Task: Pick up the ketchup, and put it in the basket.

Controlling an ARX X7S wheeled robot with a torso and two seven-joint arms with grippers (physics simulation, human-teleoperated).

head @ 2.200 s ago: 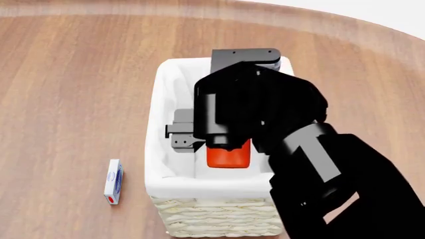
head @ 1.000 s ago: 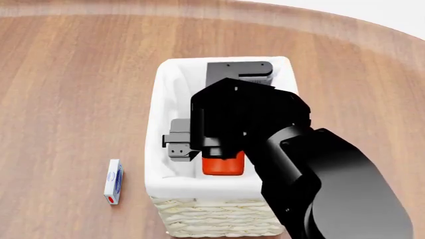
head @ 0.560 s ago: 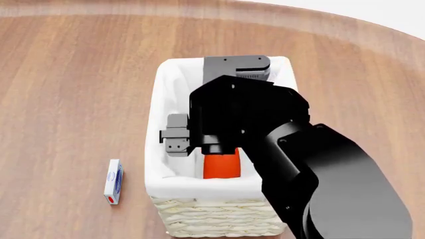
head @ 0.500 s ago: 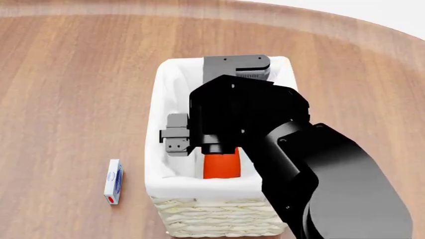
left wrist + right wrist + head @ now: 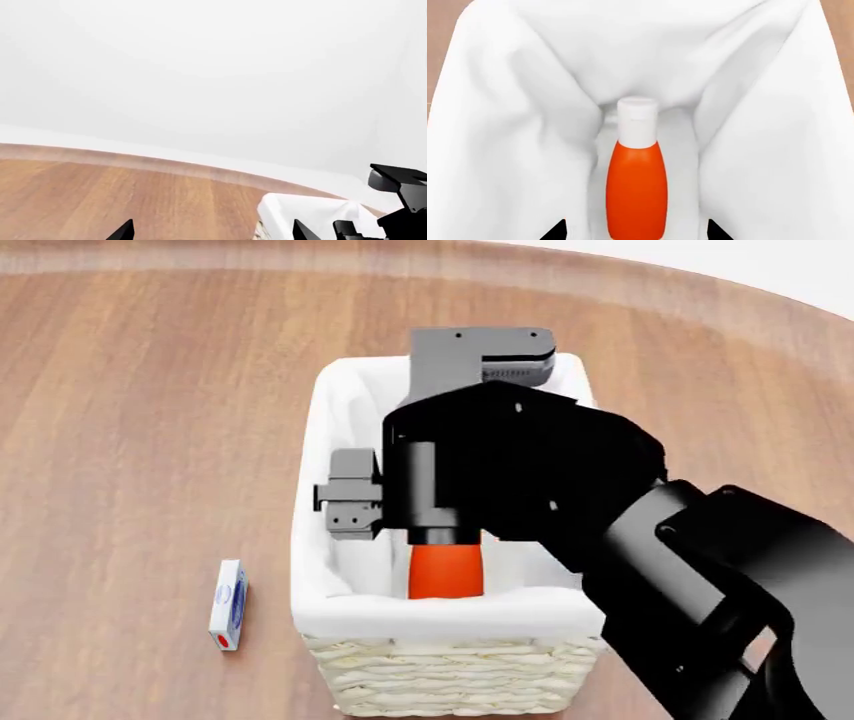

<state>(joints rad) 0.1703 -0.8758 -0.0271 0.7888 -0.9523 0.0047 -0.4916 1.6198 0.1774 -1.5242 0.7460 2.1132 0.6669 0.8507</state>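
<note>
One small flat white box [image 5: 228, 604], lower left of the head view, lying on the wooden table [image 5: 147, 420] just beside the basket; basket [image 5: 441, 670], centre to bottom, white liner folded over woven wall; ketchup [image 5: 443, 571], lower centre, lying inside the basket on the liner, white cap pointing away in the right wrist view [image 5: 636, 175]; right gripper [image 5: 441, 430], centre, hovering above the bottle, fingers spread wide, holding nothing; left gripper [image 5: 210, 235], bottom edge of the left wrist view, only two dark tips showing, set apart.
</note>
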